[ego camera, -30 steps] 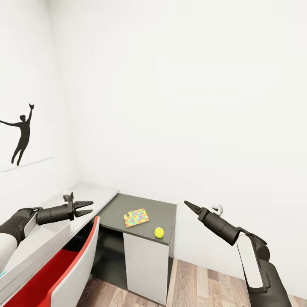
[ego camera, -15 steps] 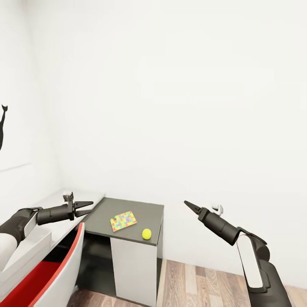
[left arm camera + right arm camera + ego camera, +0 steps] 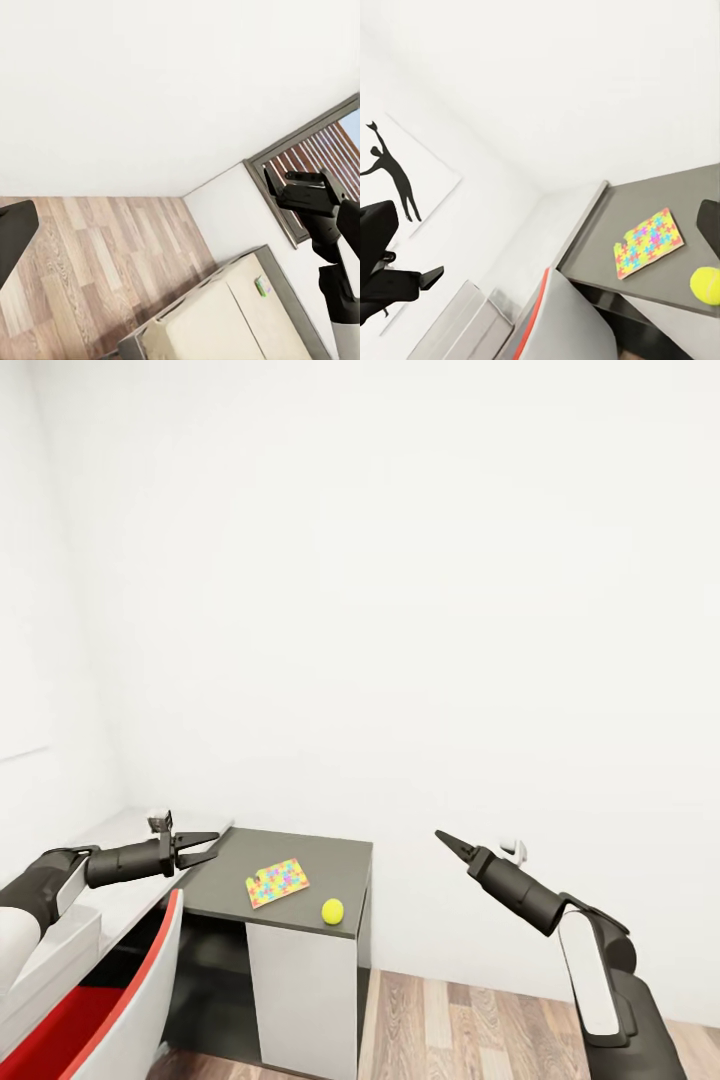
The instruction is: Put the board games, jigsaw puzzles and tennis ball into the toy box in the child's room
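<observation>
1. Two task things lie on the dark grey tabletop (image 3: 300,855) set against the white wall: a jigsaw puzzle (image 3: 277,883) and a tennis ball (image 3: 332,911).
2. The jigsaw puzzle is a flat board of yellow, pink, blue and green pieces, lying slightly askew near the middle of the tabletop; the right wrist view shows it too (image 3: 649,243).
3. The tennis ball sits near the front edge of the tabletop, just beside the puzzle but apart from it, on the side toward the right arm; it also shows in the right wrist view (image 3: 706,286).
4. The left claw (image 3: 200,847) hangs in the air over the pale surface next to the dark tabletop, its fingers spread apart and holding nothing.
5. The right claw (image 3: 448,843) is raised in the air well apart from the tabletop, out over the wood-plank floor (image 3: 480,1020); its fingers are spread open, with nothing between them.
6. A chair with a white shell and red inner lining (image 3: 120,1000) stands below the left arm.
7. In the right wrist view a black silhouette picture (image 3: 394,176) hangs on the white wall.
8. The left wrist view shows the bed (image 3: 240,315) with a beige mattress on the wood floor, and a dark-framed window (image 3: 315,169).
</observation>
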Robot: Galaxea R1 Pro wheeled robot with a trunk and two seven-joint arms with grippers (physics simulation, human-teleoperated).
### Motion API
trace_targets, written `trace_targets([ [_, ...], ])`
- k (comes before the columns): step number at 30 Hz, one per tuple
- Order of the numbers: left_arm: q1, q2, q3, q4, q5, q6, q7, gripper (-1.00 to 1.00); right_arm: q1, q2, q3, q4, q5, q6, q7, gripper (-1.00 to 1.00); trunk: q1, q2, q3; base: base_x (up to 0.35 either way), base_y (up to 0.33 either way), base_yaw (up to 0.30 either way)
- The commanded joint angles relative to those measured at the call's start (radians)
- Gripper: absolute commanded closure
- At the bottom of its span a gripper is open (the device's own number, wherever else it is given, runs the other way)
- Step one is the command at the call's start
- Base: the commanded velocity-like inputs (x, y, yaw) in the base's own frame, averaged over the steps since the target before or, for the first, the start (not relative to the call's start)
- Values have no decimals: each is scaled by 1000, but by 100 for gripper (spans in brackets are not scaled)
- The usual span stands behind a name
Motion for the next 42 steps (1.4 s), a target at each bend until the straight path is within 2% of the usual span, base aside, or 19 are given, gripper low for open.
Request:
trace_targets([
  [1,0,0,1,0,-1,11,-3,-100,-1,1,-5,0,-1,8,3,-100,0,-1,-1,0,0,-48],
  [42,0,0,3,0,-1,9,-2,-100,-1,1,-19,34,-2,13,2,-100,0,-1,-36,0,0,-191],
])
